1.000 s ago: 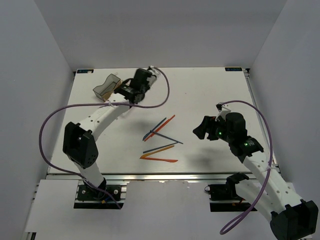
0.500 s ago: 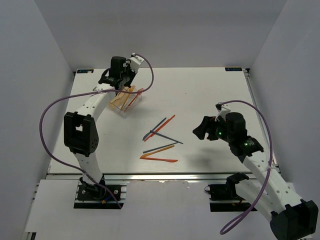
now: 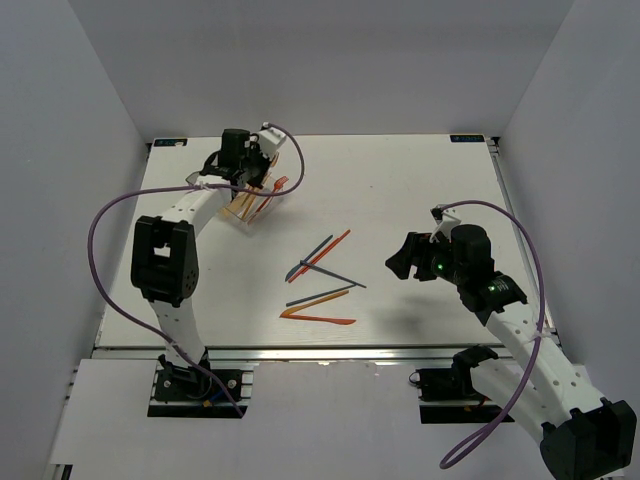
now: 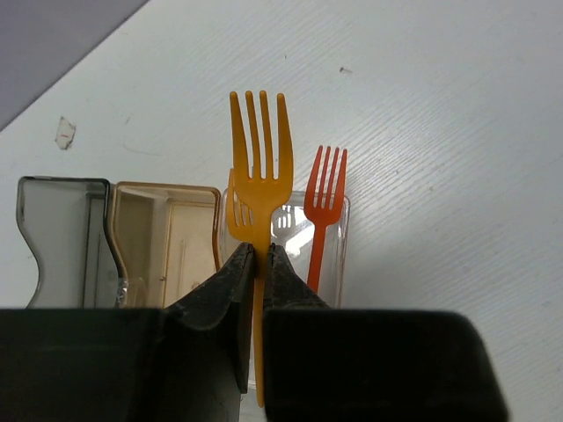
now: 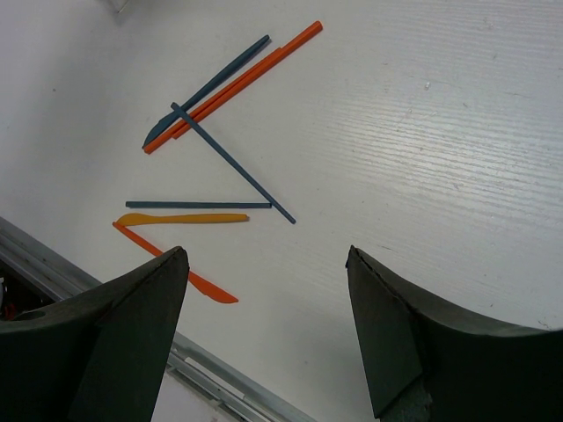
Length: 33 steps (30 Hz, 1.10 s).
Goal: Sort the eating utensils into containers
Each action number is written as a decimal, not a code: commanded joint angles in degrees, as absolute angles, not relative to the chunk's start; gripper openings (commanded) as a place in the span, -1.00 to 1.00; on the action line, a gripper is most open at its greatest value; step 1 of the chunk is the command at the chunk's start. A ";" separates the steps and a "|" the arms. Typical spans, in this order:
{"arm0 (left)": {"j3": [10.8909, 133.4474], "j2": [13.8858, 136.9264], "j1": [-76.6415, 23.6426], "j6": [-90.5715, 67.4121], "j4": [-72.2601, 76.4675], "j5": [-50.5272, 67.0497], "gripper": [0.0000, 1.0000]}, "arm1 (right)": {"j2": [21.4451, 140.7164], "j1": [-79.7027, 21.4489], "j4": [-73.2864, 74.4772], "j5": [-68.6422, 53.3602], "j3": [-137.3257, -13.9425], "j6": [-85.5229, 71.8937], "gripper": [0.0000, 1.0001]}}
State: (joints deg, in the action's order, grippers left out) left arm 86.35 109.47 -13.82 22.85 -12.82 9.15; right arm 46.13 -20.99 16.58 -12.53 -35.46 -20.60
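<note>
In the overhead view's upper left, the left gripper [image 4: 258,257] pinches a yellow-orange fork [image 4: 260,163] by its handle, over the clear bin [image 4: 345,211] that holds a red-orange fork [image 4: 324,193]. Released here, its tines may overhang the rim and tip it out. The right gripper [image 5: 266,257] gapes wide and empty above the loose utensils [image 5: 211,207].

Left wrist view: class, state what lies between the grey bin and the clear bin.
The amber bin lies between the grey bin and the clear bin, all three in one row. The left wrist view shows it.
</note>
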 commanded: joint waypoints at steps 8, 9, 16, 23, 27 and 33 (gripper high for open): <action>83.23 110.48 -13.36 24.08 -11.42 10.37 -0.95 | 45.70 -20.83 15.47 -12.83 -36.03 -19.42 0.55; 83.15 110.39 -13.36 24.17 -11.60 10.55 -0.94 | 45.70 -20.83 15.38 -12.83 -36.04 -19.34 0.55; 80.95 108.99 -13.36 24.26 -10.20 8.88 -0.77 | 45.00 -20.83 15.38 -13.01 -35.68 -19.51 0.55; 80.68 109.51 -13.36 24.26 -10.28 8.44 -0.59 | 45.17 -20.83 15.47 -13.10 -35.77 -19.51 0.55; 80.42 109.60 -13.36 24.17 -10.02 8.09 -0.50 | 45.44 -20.83 15.29 -13.10 -35.68 -19.51 0.55; 80.16 108.90 -13.36 23.91 -9.67 7.30 -0.17 | 45.62 -20.83 15.29 -13.01 -36.03 -19.42 0.55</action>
